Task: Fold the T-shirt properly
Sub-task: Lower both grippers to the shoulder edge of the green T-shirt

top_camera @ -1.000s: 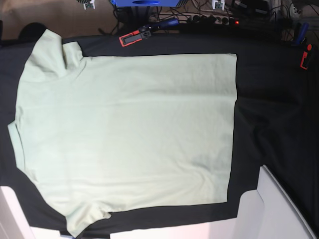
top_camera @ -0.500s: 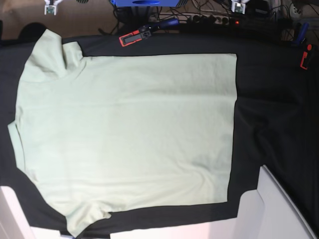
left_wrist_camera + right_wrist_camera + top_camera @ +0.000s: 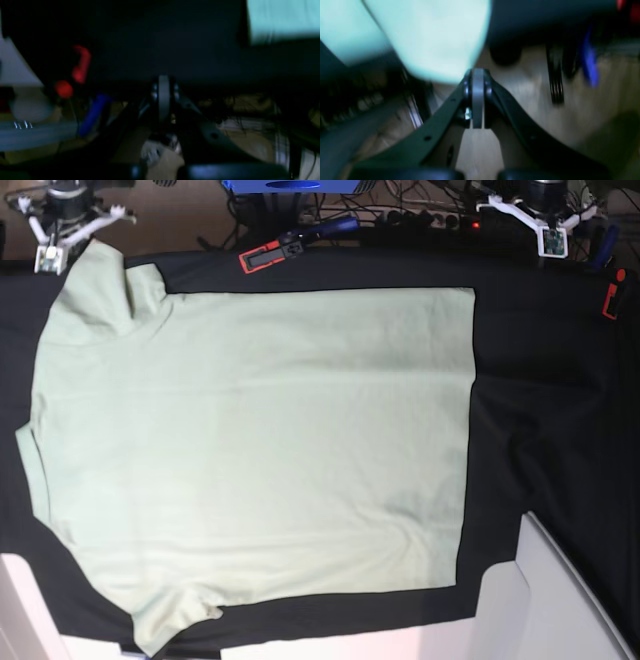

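T-shirt (image 3: 250,450): pale mint-green, short-sleeved, spread flat on the black cloth (image 3: 540,400) that covers the bench. Collar end toward the base view's left, straight hem toward its right. One sleeve points to the top left corner, the other to the bottom left. Surface mostly smooth, with faint creases near the hem and some bunching at the upper sleeve. No part folded over.

Right hand (image 3: 45,260): at the base view's top left edge, just beside the upper sleeve tip, above the cloth's far edge. Fingers pressed together, nothing between them. In the right wrist view the hand (image 3: 477,75) sits just below the blurred pale shirt fabric (image 3: 425,37); whether it touches cannot be told.

Left hand (image 3: 552,242): at the base view's top right edge, well apart from the shirt, beyond the hem's upper corner. Fingers together, empty. In the left wrist view the hand (image 3: 163,82) shows over the dark cloth, with a corner of the shirt (image 3: 282,20) at upper right.

Other items: red-and-black clamp (image 3: 272,253) on the far bench edge near the shirt's upper side; second red clamp (image 3: 612,298) at far right.
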